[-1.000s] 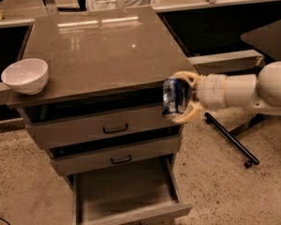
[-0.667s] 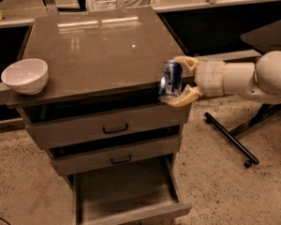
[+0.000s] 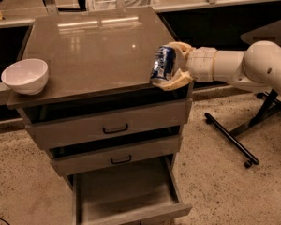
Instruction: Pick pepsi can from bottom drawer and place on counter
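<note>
The pepsi can point(image 3: 163, 63), dark blue with a silver end, is held tilted in my gripper point(image 3: 171, 65), which is shut on it from the right. The can hangs just above the right front corner of the counter point(image 3: 93, 46), a glossy grey-brown slab. My white arm point(image 3: 239, 67) reaches in from the right. The bottom drawer point(image 3: 126, 196) is pulled out below, and its bare floor shows nothing in it.
A white bowl point(image 3: 25, 75) sits on the counter's left front corner. Two shut drawer fronts with black handles point(image 3: 114, 128) lie under the counter. Black table legs point(image 3: 232, 137) stand on the speckled floor to the right. A ledge runs behind the counter.
My gripper has carried the can up and to the left, from beside the top drawer's right edge to just over the counter's right front corner.
</note>
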{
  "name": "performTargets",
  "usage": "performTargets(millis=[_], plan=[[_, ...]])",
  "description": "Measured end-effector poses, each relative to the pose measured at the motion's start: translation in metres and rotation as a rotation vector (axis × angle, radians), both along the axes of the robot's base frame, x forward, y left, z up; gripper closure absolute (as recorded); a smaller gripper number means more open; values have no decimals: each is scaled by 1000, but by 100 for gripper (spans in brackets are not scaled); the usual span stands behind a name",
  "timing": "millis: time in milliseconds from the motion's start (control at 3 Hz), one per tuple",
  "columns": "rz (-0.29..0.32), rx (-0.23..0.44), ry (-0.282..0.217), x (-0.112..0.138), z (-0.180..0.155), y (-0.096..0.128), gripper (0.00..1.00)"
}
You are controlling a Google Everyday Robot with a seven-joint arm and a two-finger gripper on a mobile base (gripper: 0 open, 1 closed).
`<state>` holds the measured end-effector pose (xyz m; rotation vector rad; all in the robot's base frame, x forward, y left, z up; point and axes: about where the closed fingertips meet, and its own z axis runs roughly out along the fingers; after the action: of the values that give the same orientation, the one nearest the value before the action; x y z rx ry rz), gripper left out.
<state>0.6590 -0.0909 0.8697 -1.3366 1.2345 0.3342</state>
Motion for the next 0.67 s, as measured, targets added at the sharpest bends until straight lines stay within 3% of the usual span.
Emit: performTargets(millis=[333, 667], plan=[[3, 18, -3, -1, 2, 4, 100], [-15, 71, 33, 9, 13, 28, 100]])
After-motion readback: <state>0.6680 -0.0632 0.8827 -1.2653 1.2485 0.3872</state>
